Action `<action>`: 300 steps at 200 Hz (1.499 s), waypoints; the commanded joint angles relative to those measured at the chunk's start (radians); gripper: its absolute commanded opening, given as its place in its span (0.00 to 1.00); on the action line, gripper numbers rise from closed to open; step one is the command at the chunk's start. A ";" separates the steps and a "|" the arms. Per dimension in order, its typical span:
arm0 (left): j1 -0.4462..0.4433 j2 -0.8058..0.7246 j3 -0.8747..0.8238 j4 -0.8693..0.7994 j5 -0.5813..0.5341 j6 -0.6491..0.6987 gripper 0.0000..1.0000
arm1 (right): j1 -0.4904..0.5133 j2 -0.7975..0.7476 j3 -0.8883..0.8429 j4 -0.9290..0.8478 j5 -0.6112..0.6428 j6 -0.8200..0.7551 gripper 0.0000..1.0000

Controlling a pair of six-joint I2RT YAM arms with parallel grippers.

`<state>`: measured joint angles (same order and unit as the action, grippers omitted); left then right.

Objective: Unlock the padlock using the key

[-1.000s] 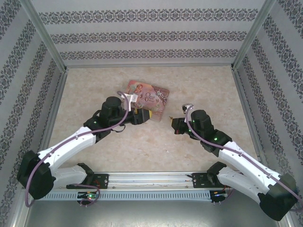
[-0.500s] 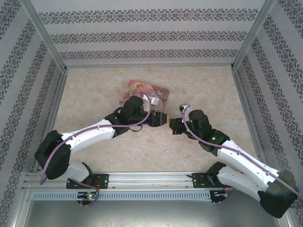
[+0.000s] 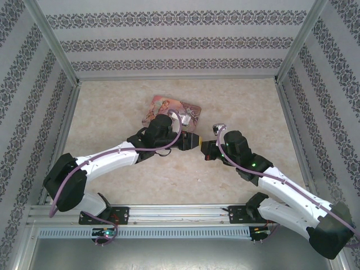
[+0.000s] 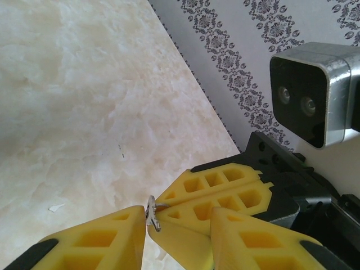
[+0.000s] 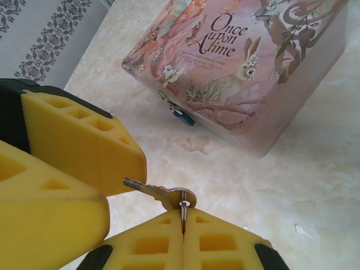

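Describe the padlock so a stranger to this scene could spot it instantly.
Start at the pink picture tin on the pale table. On its side wall hangs the padlock: tiny, teal-blue, with a thin silver loop; the nearby key is all silver.

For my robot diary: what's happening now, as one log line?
right gripper: jaws shut on key | left gripper: jaws partly open at key tip | padlock: on tin, untouched

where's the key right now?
In the right wrist view the key is pinched by its head end in the right gripper, blade pointing toward the left gripper's fingers, in front of the pink tin.
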<state>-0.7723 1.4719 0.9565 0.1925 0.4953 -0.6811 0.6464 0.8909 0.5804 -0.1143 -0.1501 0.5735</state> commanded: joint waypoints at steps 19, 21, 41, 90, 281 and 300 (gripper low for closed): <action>-0.016 0.007 0.015 0.025 -0.028 0.005 0.33 | 0.013 -0.028 0.018 0.036 0.004 0.017 0.00; -0.015 0.007 0.015 0.023 -0.029 0.006 0.32 | 0.014 -0.029 0.017 0.036 0.004 0.018 0.00; -0.016 0.011 0.017 0.011 -0.034 0.008 0.29 | 0.014 -0.033 0.013 0.038 0.007 0.023 0.00; -0.016 0.006 0.014 0.024 -0.032 0.009 0.20 | 0.015 -0.025 0.016 0.044 0.003 0.028 0.00; 0.127 -0.349 -0.062 -0.229 0.160 0.275 0.00 | -0.257 -0.124 -0.004 0.316 -0.637 0.029 0.55; 0.134 -0.354 -0.058 -0.219 0.205 0.280 0.00 | -0.241 -0.102 0.000 0.384 -0.686 0.048 0.55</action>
<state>-0.6533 1.1358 0.8959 0.0013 0.5991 -0.4545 0.3950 0.7761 0.5816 0.1089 -0.7086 0.5861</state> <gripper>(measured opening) 0.053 0.547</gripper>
